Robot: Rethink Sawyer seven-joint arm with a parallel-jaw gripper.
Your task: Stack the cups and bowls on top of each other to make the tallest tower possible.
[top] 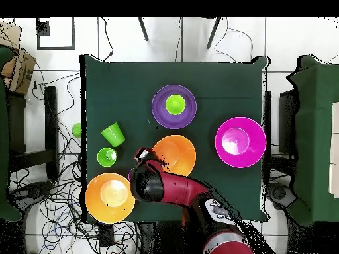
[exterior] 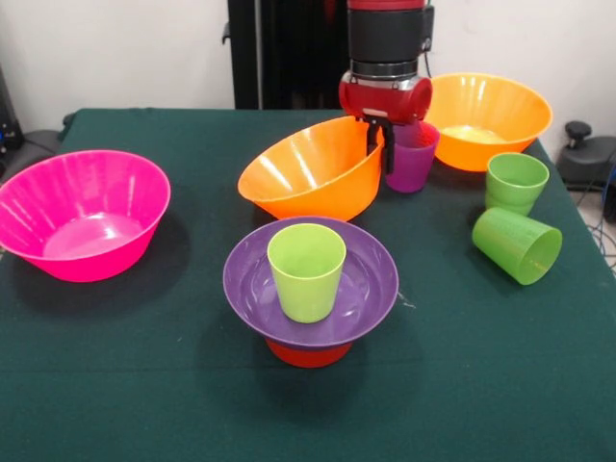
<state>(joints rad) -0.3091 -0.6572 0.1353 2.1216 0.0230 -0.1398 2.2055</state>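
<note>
Facing the robot: tower [exterior: 310,289] stands upright mid-table, yellow-green cup [exterior: 306,270] mouth-up; behind it, gripper [exterior: 388,135] holds the tilted orange bowl by its rim, beside the upright purple cup. Overhead: tower [top: 174,106] sits just beyond that bowl [top: 175,153]; gripper [top: 142,155] is at the bowl's edge, its opening not discernible here.

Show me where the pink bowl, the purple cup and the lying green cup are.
pink bowl [exterior: 82,214], front view, inner wall.
purple cup [exterior: 414,164], front view, outer side wall.
lying green cup [exterior: 510,241], front view, its side.

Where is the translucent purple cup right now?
Front view: the purple cup stands upright at the far side, under the gripper, between the tilted orange bowl and the upright orange bowl.
</note>
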